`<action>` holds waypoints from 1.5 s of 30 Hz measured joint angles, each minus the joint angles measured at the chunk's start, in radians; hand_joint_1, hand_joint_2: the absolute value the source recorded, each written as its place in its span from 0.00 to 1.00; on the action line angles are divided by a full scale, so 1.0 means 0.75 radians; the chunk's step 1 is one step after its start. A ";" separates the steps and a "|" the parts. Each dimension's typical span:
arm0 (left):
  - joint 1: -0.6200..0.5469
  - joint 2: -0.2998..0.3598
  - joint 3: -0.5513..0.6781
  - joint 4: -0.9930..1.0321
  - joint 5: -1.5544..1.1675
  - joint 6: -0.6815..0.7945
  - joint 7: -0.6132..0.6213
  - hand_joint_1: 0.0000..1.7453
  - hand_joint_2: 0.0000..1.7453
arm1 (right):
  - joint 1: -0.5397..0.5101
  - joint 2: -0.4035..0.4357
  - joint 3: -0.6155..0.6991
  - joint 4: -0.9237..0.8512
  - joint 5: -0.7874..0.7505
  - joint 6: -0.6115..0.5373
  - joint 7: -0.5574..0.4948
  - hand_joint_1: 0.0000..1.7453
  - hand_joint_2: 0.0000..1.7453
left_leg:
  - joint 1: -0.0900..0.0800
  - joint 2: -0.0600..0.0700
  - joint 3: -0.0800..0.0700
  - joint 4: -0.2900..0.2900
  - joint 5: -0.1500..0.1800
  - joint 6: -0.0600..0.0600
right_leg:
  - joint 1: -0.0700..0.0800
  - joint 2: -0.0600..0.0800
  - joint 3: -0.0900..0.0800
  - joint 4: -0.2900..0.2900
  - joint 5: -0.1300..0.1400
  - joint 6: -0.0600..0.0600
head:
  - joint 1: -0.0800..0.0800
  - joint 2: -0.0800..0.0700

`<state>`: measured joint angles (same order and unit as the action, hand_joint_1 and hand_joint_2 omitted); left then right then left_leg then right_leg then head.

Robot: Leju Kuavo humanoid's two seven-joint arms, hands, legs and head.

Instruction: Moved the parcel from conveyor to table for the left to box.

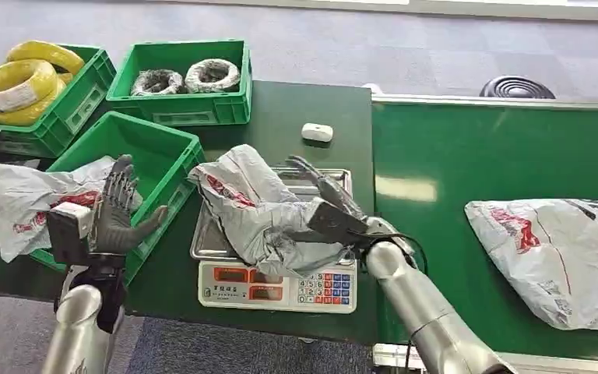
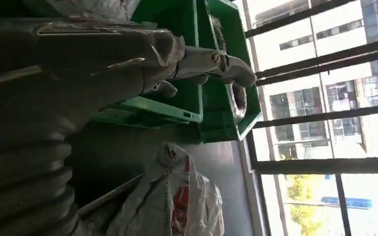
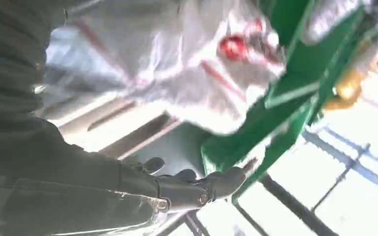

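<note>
The parcel [image 1: 261, 214] was off the belt [image 1: 467, 156] and lying crumpled on the scale [image 1: 279, 284] on the table [image 1: 296, 109], so the carry looked done, or all but done. The right hand [image 1: 333, 209] lay against the parcel's near side, its fingers [image 1: 311, 173] stretched out straight past the bag's edge toward the far rim of the scale pan. In the right wrist view the fingers [image 3: 211, 184] were likewise extended and apart, the grey bag above them and nothing closed between them; I judged the hand had let go or was only steadying the parcel, not gripping it.

The left hand [image 1: 118, 212] stood upright just beside the nearest bin [image 1: 173, 152], palm open, fingers [image 2: 221, 64] spread and holding nothing. The parcel sat well apart from those fingers, across a strip of bare table. Another grey bag [image 1: 23, 199] hung over the bin's outer wall, behind the left hand.

What was left, as I read it: the right hand had to clear off the parcel, and the left had to reach across, take it and put it in the bin. A second parcel [image 1: 561, 257] waited on the belt, well apart from both hands, so more of the same work seemed to be coming.
</note>
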<state>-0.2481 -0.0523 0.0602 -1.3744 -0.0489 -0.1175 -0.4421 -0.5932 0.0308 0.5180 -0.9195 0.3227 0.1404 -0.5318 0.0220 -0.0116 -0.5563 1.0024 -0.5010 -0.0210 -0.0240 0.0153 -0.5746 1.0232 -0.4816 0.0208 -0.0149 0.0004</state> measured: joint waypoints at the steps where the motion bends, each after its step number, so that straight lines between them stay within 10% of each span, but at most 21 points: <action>1: -0.013 0.002 -0.017 0.011 -0.008 0.005 0.003 0.00 1.00 | 0.018 -0.019 -0.020 -0.046 -0.006 -0.005 -0.003 0.00 1.00 | 0.000 0.001 0.000 0.000 0.000 0.000 | 0.000 0.001 0.000 0.000 0.000 0.000 | 0.001 0.000; 13: -0.202 0.025 -0.339 0.164 -0.364 0.110 0.165 0.00 1.00 | 0.245 -0.175 -0.259 -0.594 -0.226 -0.242 -0.163 0.00 1.00 | -0.001 -0.003 0.000 0.000 0.000 0.000 | -0.001 -0.001 -0.001 -0.001 0.000 0.000 | 0.001 0.000; 14: -0.222 0.026 -0.376 0.196 -0.399 0.098 0.189 0.06 1.00 | 0.258 -0.183 -0.281 -0.633 -0.228 -0.255 -0.163 0.00 1.00 | -0.001 -0.002 0.000 0.000 0.000 0.000 | -0.001 0.000 -0.001 -0.001 0.000 0.000 | 0.000 0.000; 15: -0.245 0.024 -0.407 0.229 -0.436 0.081 0.218 0.47 1.00 | 0.274 -0.188 -0.301 -0.665 -0.229 -0.272 -0.163 0.00 1.00 | -0.002 0.000 0.001 0.001 0.000 0.000 | -0.002 0.000 -0.001 -0.001 0.001 0.001 | 0.001 0.000; 18: -0.328 0.006 -0.527 0.397 -0.614 0.024 0.324 0.47 1.00 | 0.362 -0.204 -0.380 -0.808 -0.231 -0.331 -0.175 0.00 1.00 | -0.002 -0.003 0.001 0.001 0.000 0.001 | -0.002 -0.001 -0.001 -0.001 0.000 0.001 | 0.000 0.000; 19: -0.352 -0.005 -0.567 0.464 -0.665 0.016 0.339 0.89 1.00 | 0.394 -0.207 -0.411 -0.860 -0.239 -0.342 -0.176 0.00 1.00 | -0.002 -0.004 0.000 0.001 0.000 0.001 | -0.002 -0.001 -0.001 -0.001 0.000 0.001 | 0.000 0.000; 20: -0.371 -0.015 -0.601 0.523 -0.693 0.016 0.347 1.00 1.00 | 0.420 -0.211 -0.442 -0.905 -0.245 -0.347 -0.177 0.00 1.00 | -0.002 -0.004 -0.001 0.001 0.000 0.001 | -0.002 -0.001 -0.001 -0.001 0.000 0.001 | 0.000 0.000; 33: -0.606 -0.061 -0.780 0.904 -0.697 0.144 0.274 1.00 1.00 | 0.652 -0.241 -0.656 -1.173 -0.273 -0.385 -0.188 0.00 1.00 | -0.003 -0.008 0.008 0.000 0.000 0.001 | -0.002 -0.009 0.012 -0.001 -0.001 0.002 | -0.001 0.000; 45: -0.544 0.102 -0.510 0.221 -0.426 0.436 0.310 1.00 1.00 | 0.763 -0.210 -0.703 -1.192 -0.215 -0.381 -0.174 0.00 1.00 | -0.001 -0.005 0.001 -0.001 0.000 0.001 | -0.001 -0.004 0.002 0.001 0.000 0.001 | 0.000 0.000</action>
<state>-0.6560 0.0245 -0.3223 -1.2086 -0.3681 0.2098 -0.2094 -0.0212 -0.1267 -0.0095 -1.8132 0.1613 -0.1457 -0.6622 0.0215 -0.0157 -0.5557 1.0019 -0.5008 -0.0202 -0.0244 0.0121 -0.5733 1.0237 -0.4820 0.0217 -0.0149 0.0004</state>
